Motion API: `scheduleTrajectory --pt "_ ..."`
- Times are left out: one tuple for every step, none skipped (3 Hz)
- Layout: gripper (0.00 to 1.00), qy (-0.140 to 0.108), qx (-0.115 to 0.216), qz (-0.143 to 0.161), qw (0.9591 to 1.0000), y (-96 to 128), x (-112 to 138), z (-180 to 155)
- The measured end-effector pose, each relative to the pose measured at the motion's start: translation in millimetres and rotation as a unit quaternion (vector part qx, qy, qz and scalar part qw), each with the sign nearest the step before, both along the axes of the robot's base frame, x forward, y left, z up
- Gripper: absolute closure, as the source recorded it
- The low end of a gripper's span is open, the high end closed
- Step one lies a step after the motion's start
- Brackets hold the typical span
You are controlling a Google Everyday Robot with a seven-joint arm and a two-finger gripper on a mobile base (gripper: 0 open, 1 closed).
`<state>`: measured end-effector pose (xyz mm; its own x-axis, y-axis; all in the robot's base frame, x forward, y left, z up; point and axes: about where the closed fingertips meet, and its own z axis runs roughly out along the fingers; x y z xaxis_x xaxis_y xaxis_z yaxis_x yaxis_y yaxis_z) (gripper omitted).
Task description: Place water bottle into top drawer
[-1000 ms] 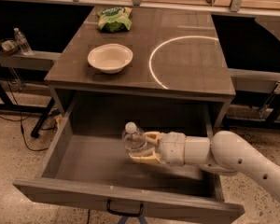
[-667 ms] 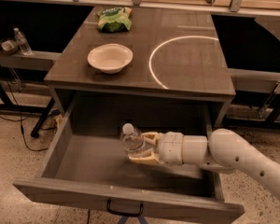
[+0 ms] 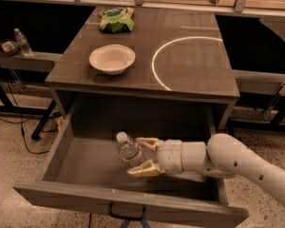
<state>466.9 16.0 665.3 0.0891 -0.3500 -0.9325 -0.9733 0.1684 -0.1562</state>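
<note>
— Where is the water bottle (image 3: 128,151) right now?

— Inside the open top drawer (image 3: 61,144), low over its floor near the middle. I can't tell whether its base touches. It leans, with the white cap up and to the left. A white arm reaches in from the right. The end effector (image 3: 134,156) has its two tan fingers (image 3: 149,143) spread in a V on either side of the bottle's lower half. To me it looks like a slackened hold, not a clamp.

— How would that bottle handle?

— Light, I'd judge, with thin clear walls that dent under a hard squeeze. The plastic is smooth, though the ribs give some purchase. It's round, so once laid down it may roll. The best place to hold it is across the ribbed middle, not the narrow neck.

— Anything different from a second ago?

— Yes. The bottle stood nearer upright and a little higher then, tucked closer between the fingers. Now it tips further left and sits lower, and the fingers look much wider apart. On the table (image 3: 194,87), the white bowl (image 3: 111,59) and the green snack bag (image 3: 116,19) haven't moved. The drawer is pulled out just as far.
</note>
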Motion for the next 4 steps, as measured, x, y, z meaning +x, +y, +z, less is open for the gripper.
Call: scheduleTrajectory --pt "0.0 0.007 -0.004 -0.004 1.0 -4 -5 -7" --pt "0.0 0.003 -0.007 -0.026 0.9996 -25 -3 -3" --pt "0.0 -0.019 -0.003 -0.072 0.9972 -68 9 32" --pt "0.0 -0.045 0.004 -0.129 0.9906 -122 22 89"
